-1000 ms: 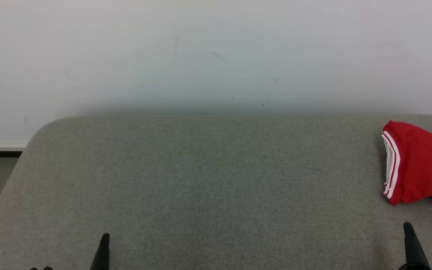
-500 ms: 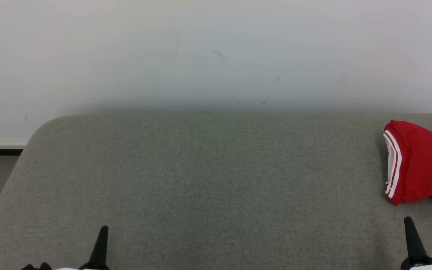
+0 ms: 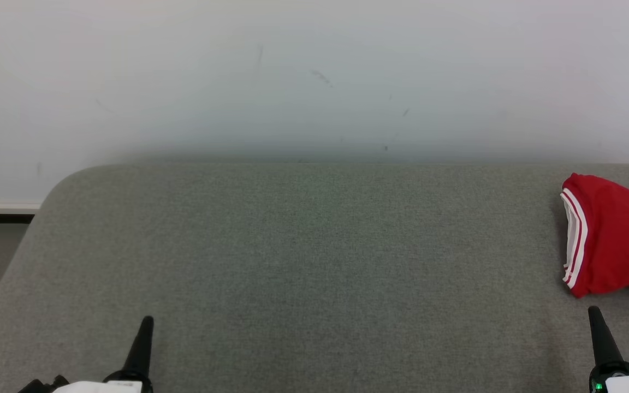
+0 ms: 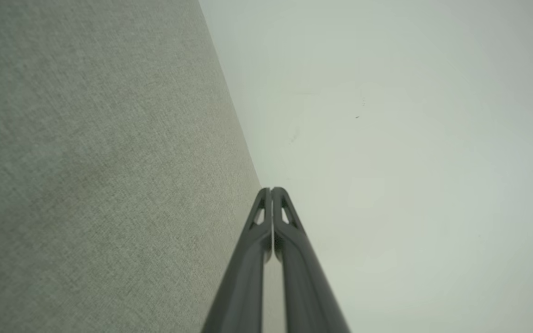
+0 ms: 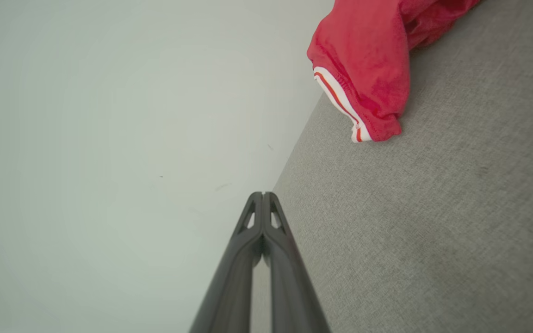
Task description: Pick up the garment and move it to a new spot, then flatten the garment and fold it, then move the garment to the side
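Left gripper (image 4: 271, 189): fingers pressed together, nothing held. Right gripper (image 5: 263, 194): likewise clenched, empty. Red garment (image 3: 612, 240), white-striped hem, lies crumpled on grey cushion (image 3: 314, 262) just ahead of right gripper, not touching; well apart from left gripper.

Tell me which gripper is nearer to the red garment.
Right. The right gripper sits close to the red garment, on its near side, not touching; the left gripper is far to its left.

grey cushion (image 3: 303, 262) — white wall (image 3: 292, 71)
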Controlling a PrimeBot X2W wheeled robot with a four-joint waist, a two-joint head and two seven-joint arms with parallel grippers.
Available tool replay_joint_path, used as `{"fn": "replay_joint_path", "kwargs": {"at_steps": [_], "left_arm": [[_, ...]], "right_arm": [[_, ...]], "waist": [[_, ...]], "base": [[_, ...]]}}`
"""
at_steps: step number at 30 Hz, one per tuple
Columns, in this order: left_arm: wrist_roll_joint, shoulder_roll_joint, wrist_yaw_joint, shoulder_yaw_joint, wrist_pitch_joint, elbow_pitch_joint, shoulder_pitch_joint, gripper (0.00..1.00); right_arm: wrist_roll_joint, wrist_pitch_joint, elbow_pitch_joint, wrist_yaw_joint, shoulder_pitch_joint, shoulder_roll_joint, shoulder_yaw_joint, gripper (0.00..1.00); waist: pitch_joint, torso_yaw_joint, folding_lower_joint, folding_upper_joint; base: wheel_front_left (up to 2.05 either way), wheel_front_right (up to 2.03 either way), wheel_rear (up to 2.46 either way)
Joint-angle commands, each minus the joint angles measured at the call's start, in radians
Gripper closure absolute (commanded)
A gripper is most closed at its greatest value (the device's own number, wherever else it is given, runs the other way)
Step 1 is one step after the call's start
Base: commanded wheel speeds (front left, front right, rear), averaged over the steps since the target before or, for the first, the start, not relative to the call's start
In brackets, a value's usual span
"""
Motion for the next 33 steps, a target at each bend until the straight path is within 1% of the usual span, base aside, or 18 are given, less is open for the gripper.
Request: {"fn": "replay_joint_path", "kwargs": {"at_steps": [1, 33], "left_arm": [[-0.023, 0.007, -0.008, 0.007, 0.006, 0.000, -0.018, 1.00], [-0.264, 0.000, -0.046, 0.051, 0.074, 0.022, -0.071, 1.00]], "right_arm": [[0.023, 0.004, -0.001, 0.000, -0.016, 0.000, -0.004, 1.00], [0.266, 0.066, 0.008, 0.000, -0.058, 0.006, -0.019, 1.00]], "waist": [[0.000, 0.000, 0.0000, 0.0000], [0.014, 0.009, 0.0000, 0.0000]], "base": [[0.00, 0.00, 0.00], [0.00, 0.00, 0.00]]}}
